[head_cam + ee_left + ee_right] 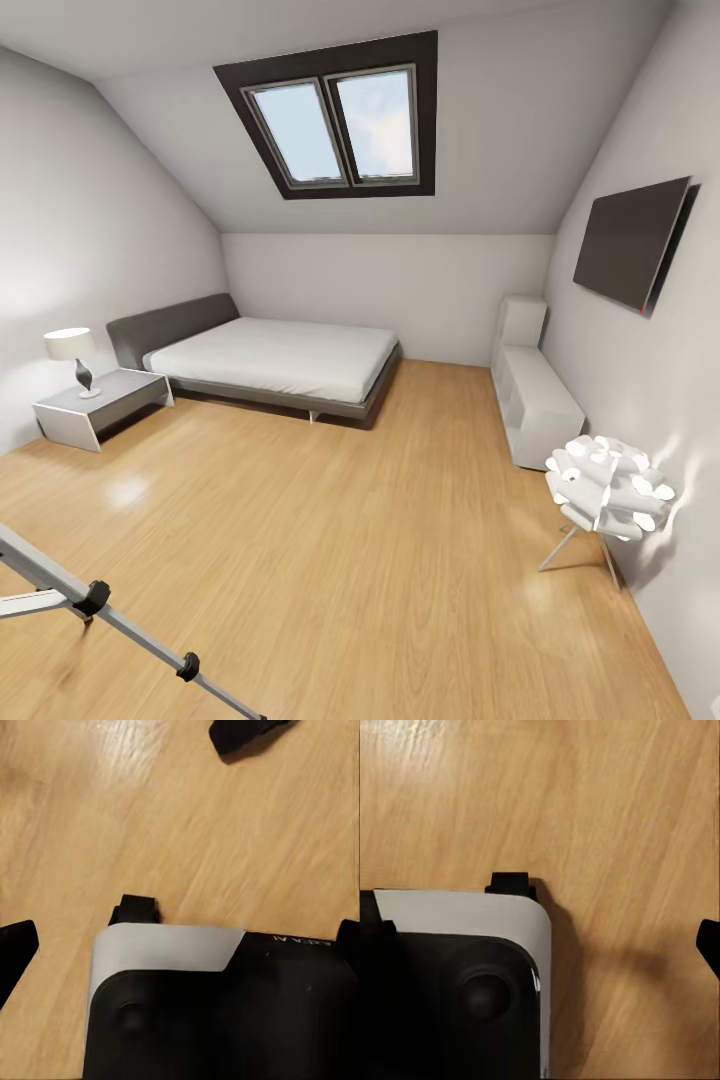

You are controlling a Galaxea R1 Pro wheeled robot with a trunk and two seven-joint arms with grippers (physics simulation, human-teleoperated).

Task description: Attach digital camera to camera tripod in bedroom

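Note:
The camera tripod (120,618) reaches into the head view's lower left corner as silver legs with black joints, slanting over the wood floor. The digital camera is partly in view at the top edge of the left wrist view. In the left wrist view my left gripper (180,952) is open, its black fingertips (16,949) at the picture's two sides with nothing between them, above the floor and my own black and white base (165,949). My right gripper (540,937) also stands wide, one fingertip (709,945) at the edge, over the same base (465,919).
The bedroom holds a grey bed (280,360) at the back, a nightstand (100,405) with a lamp (72,355), a white shelf (535,400) and a wall screen (632,242) on the right, and a white floor lamp (605,490). A black piece (247,735) lies on the floor.

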